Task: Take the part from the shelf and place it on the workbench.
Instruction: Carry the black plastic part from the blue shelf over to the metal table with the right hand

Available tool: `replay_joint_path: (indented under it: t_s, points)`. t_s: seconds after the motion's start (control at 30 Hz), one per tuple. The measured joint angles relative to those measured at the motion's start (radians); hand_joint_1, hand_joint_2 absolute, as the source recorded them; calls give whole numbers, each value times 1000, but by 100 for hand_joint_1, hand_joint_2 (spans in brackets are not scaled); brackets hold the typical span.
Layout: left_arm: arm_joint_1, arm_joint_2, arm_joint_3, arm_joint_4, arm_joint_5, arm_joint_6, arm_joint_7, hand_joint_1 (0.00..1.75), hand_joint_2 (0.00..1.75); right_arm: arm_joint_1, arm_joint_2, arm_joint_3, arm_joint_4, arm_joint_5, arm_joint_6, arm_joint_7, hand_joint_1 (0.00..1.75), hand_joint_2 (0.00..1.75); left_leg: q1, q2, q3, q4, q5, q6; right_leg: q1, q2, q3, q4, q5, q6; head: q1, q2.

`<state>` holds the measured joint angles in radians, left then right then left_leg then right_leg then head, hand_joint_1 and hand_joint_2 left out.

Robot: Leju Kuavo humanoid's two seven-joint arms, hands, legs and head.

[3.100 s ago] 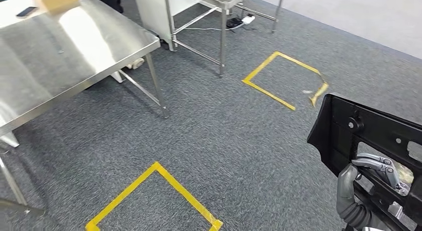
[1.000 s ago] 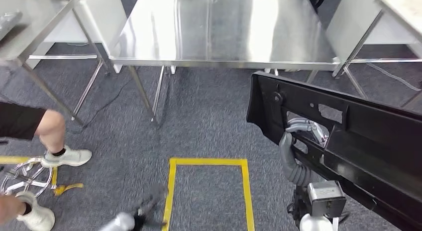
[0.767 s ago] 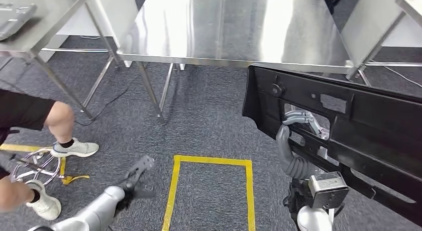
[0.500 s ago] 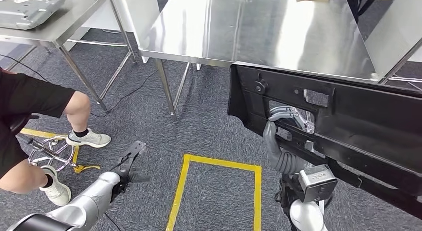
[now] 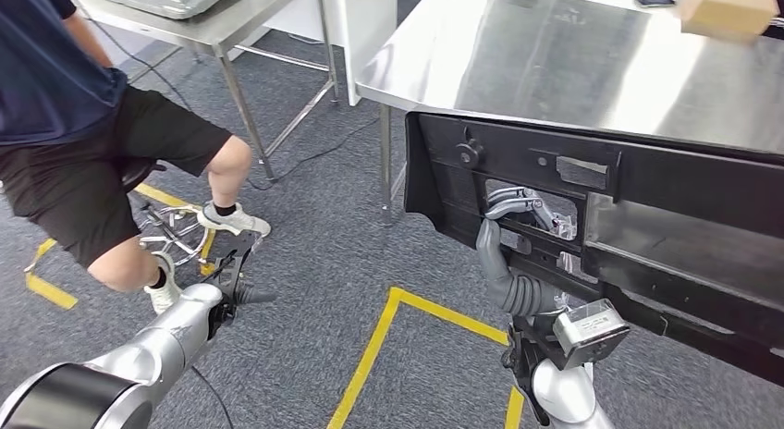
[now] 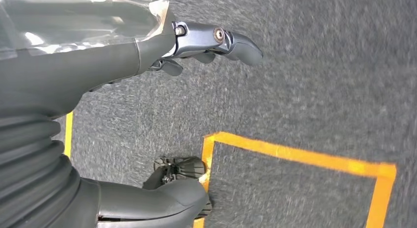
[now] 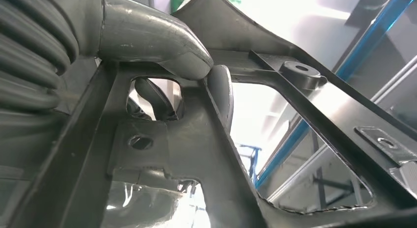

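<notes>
One long black plastic part, pierced by cut-outs, is held upright just before the steel surface by the right robot hand, fingers hooked through an opening, while the left robot hand hangs spread and empty.

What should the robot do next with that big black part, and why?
Probably lift the black part a bit higher and carry it forward. The right hand grips it through an opening, but its top edge looks level with the steel workbench edge, not resting on top.
</notes>
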<state>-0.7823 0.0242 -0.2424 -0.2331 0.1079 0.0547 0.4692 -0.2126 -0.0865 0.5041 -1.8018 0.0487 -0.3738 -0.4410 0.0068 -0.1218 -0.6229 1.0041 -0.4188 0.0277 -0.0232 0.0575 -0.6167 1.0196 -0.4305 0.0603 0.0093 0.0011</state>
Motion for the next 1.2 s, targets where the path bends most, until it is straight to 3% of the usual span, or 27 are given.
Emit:
replay_joint_path:
  t_s: [0.07,0.1,0.17,0.23,0.3,0.33,0.37,0.47,0.53,0.63,0.83,0.97,1.07,1.13,1.2]
  points:
    - [-6,5,5,0,4,-2,0,0,175,-8,-3,12,4,-7,0,-3,175,175,1,-19,-5,-3,3,-12,1,-12,5,-7,3,-11,-2,0]
    - [-7,8,9,0,5,-5,0,0,175,-13,-5,18,6,-13,0,-5,175,175,2,-15,-8,-2,2,-18,-1,-21,7,-9,5,-17,-2,0]
    - [-11,13,17,5,20,-26,15,0,175,-29,-6,32,12,-35,-7,2,175,175,0,33,-32,40,-23,-27,-5,-42,11,-14,6,-33,-8,0]
    - [-14,11,31,28,52,-64,66,0,175,-52,0,40,38,-57,-30,45,175,175,0,95,-91,154,-76,-35,-3,-62,14,-15,4,-47,-15,0]
    - [0,5,46,57,78,-92,111,0,175,-68,8,42,73,-69,-50,88,175,175,4,112,-154,265,-111,-41,0,-80,14,-15,2,-51,-17,0]
    - [10,3,51,67,82,-98,120,0,175,-71,11,42,85,-71,-54,97,175,175,7,115,-166,277,-105,-43,0,-88,14,-14,1,-51,-18,0]
    - [18,1,54,73,83,-101,122,0,175,-74,12,42,95,-72,-55,100,175,175,9,119,-155,248,-82,-44,0,-96,14,-13,0,-51,-18,0]
    - [18,-1,66,84,87,-105,122,0,175,-87,18,44,112,-73,-56,103,175,175,11,137,-54,58,-2,-42,5,-116,13,-8,-7,-42,-20,0]
    - [17,-2,70,91,89,-106,122,0,175,-94,21,46,119,-73,-58,103,175,175,8,141,-23,8,6,-36,13,-124,11,-6,-11,-36,-18,0]
    - [18,-5,71,101,90,-106,123,0,175,-99,22,50,129,-72,-59,103,175,175,4,136,-21,6,11,-31,15,-127,13,-9,-11,-40,-14,0]
    - [18,-6,72,113,90,-106,124,0,175,-104,22,55,144,-72,-59,103,175,175,-7,135,-22,6,8,-16,16,-128,17,-20,-4,-30,-13,0]
    - [18,-6,72,117,90,-106,124,0,175,-106,23,56,149,-73,-59,103,175,175,-13,135,-25,12,2,-2,8,-128,21,-26,-1,-9,-14,0]
    - [17,-4,72,119,90,-106,124,0,175,-108,26,57,151,-73,-59,103,175,175,-12,131,-23,8,4,7,7,-130,22,-26,-1,0,-14,0]
    - [14,-6,72,120,90,-106,124,0,175,-110,27,57,151,-72,-59,103,175,175,-6,130,-15,-3,10,16,5,-109,8,4,-19,0,-13,0]
    - [10,-9,72,120,90,-105,124,0,175,-111,27,57,152,-72,-59,103,175,175,-1,131,-10,-8,14,22,3,-77,-45,111,-66,-8,-9,0]
